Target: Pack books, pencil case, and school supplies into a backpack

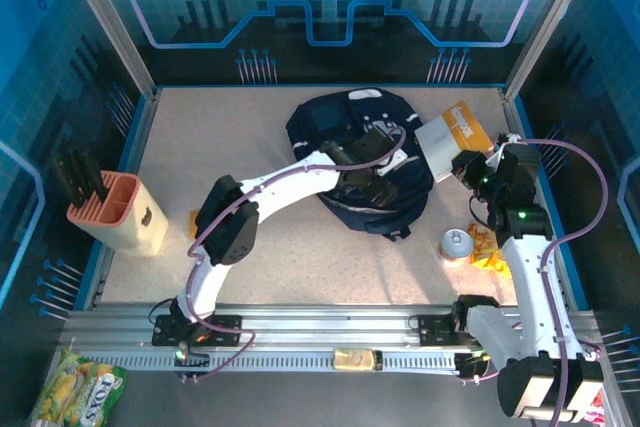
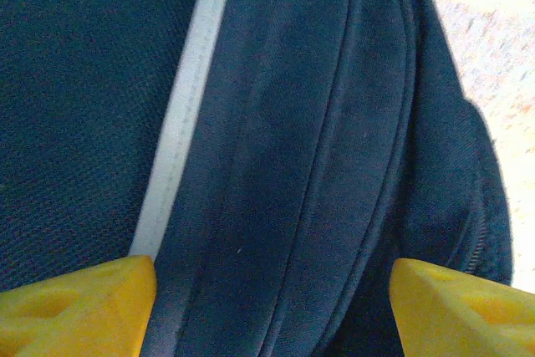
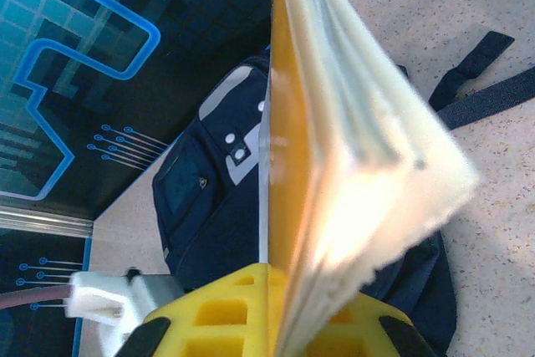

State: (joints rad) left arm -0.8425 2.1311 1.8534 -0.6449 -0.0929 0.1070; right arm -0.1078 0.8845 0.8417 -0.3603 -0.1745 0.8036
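Standing by the rig, I see the backpack [image 1: 405,202] lying slumped in the middle of the tabletop [image 1: 230,137], a little toward the far side. The left claw [image 2: 272,303] hangs right over it, yellow fingertips well apart with nothing between them but navy cloth below. The right claw [image 3: 284,315] is clamped on the lower edge of the orange booklet [image 3: 334,140], holding it on edge just beside the backpack's right flank.

To my eye the step in hand is getting that booklet inside, and the bag needs opening first. I cannot see a gaping mouth from here. I'd have the left claw pinch one ridge of fabric along the curved seams, not a thick bunch, and lift it so the opening stands up. The right claw should then bring the booklet in spine first, low and flat. Its loose pages could catch on the lip if the fanned edge leads.

The backpack is a soft, fine-weave dark cloth with raised piping lines and a smooth pale stripe [image 2: 180,131]; it will sag and slide rather than hold a shape. Flat webbing straps [image 3: 485,81] trail on the speckled surface. The booklet has a glossy orange cover and a thick cream block of pages, splaying slightly at the free end.
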